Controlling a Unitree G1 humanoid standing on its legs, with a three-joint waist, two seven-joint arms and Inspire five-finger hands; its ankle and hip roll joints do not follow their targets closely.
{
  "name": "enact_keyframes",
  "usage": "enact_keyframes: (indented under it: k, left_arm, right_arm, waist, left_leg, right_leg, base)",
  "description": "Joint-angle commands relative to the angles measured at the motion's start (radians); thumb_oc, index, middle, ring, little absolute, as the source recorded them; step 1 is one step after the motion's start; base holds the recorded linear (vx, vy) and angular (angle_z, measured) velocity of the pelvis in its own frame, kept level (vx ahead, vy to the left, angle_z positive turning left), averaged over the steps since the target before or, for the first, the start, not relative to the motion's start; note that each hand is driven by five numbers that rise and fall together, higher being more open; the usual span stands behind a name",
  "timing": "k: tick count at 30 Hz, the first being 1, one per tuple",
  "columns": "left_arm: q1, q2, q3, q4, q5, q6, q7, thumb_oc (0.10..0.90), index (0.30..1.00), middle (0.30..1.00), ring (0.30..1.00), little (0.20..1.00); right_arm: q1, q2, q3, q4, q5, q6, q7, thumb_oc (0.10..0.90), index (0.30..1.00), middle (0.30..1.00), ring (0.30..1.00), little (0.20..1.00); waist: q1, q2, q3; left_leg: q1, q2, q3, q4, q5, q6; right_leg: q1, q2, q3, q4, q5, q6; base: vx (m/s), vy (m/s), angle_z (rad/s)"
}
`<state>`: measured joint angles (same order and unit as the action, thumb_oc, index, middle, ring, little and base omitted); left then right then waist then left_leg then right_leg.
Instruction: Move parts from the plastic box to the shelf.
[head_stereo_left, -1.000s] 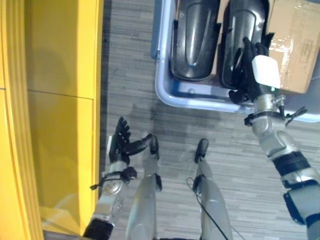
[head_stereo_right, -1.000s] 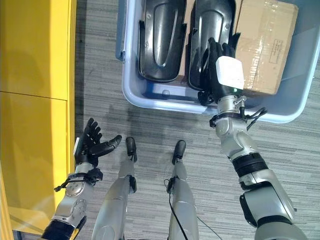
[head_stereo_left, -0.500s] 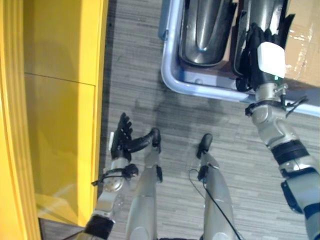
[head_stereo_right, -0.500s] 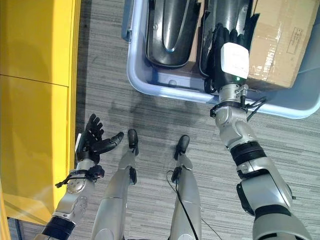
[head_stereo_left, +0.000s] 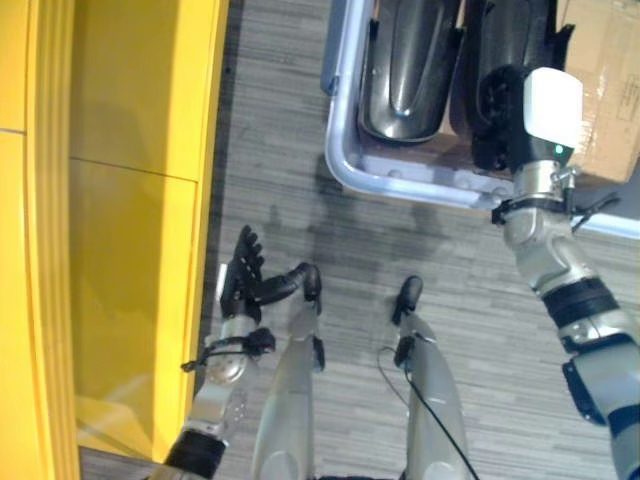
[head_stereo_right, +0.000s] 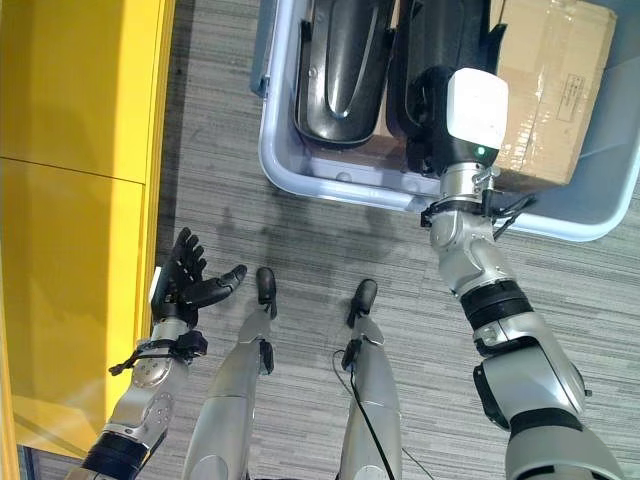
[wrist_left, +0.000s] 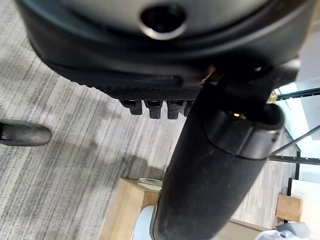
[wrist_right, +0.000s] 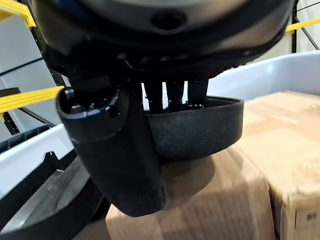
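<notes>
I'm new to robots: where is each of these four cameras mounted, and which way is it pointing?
Left eye view: on the head, looking down at the plastic box, the left hand open low.
Right eye view: beside it, same scene; right hand on a black part.
Left wrist view: on the left wrist, along its thumb to the floor.
Right wrist view: on the right wrist; fingers curl over the part's rim, beside a cardboard box.
Both eyes share the yellow shelf.

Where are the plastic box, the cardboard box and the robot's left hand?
plastic box (head_stereo_right: 300, 180): right eye view, on its near rim.
cardboard box (head_stereo_right: 555, 90): right eye view, on its top face.
left hand (head_stereo_left: 240, 285): left eye view, on the palm.
</notes>
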<state>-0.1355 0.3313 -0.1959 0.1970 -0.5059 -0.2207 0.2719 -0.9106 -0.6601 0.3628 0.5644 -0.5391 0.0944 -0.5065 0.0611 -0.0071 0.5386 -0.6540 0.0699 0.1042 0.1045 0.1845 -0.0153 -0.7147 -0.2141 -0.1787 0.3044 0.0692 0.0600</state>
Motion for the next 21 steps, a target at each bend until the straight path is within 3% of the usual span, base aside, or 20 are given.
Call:
enact_keyframes:
  k: [1, 6, 11, 21]
  left_arm:
    - [0.036, 0.014, 0.000, -0.075, -0.005, -0.070, -0.008, 0.900, 1.000, 1.000, 1.000, 1.000]
    - [0.045, 0.008, 0.007, -0.069, 0.009, -0.057, -0.017, 0.900, 1.000, 1.000, 1.000, 1.000]
    - [0.091, -0.001, 0.023, -0.045, 0.033, -0.039, -0.036, 0.900, 1.000, 1.000, 1.000, 1.000]
    - [0.171, 0.015, 0.073, -0.026, 0.064, -0.015, -0.095, 0.900, 1.000, 1.000, 1.000, 1.000]
  right_arm:
    - [0.059, -0.045, 0.007, -0.021, -0.008, -0.009, 0.057, 0.400, 0.300, 0.300, 0.300, 0.300]
    - [0.179, -0.063, -0.071, -0.156, -0.031, -0.026, 0.049, 0.400, 0.300, 0.300, 0.300, 0.300]
    - [0.377, -0.075, -0.175, -0.327, -0.073, -0.059, 0.058, 0.400, 0.300, 0.300, 0.300, 0.300]
    - [0.465, -0.117, -0.264, -0.489, -0.086, -0.123, 0.105, 0.400, 0.300, 0.300, 0.300, 0.300]
  waist:
    - [0.010, 0.017, -0.019]
    - [0.002, 0.005, -0.020]
    - [-0.002, -0.006, -0.100]
    - [-0.019, -0.024, -0.249]
  left_leg:
    - [0.058, 0.032, -0.033, 0.017, -0.071, -0.055]
    - [0.174, 0.032, -0.031, -0.057, -0.040, -0.062]
    - [0.313, 0.032, -0.037, -0.137, -0.024, -0.068]
    - [0.474, 0.039, -0.037, -0.191, -0.036, -0.067]
  right_leg:
    - [0.096, -0.027, -0.013, -0.036, 0.019, 0.077]
    - [0.210, -0.030, -0.032, -0.091, 0.042, 0.087]
    - [0.359, -0.034, -0.060, -0.159, 0.050, 0.103]
    - [0.539, -0.027, -0.079, -0.253, 0.050, 0.117]
  base:
    - [0.00, 0.007, -0.04]
    - [0.01, 0.001, 0.03]
    - [0.08, 0.012, 0.09]
    - [0.08, 0.004, 0.01]
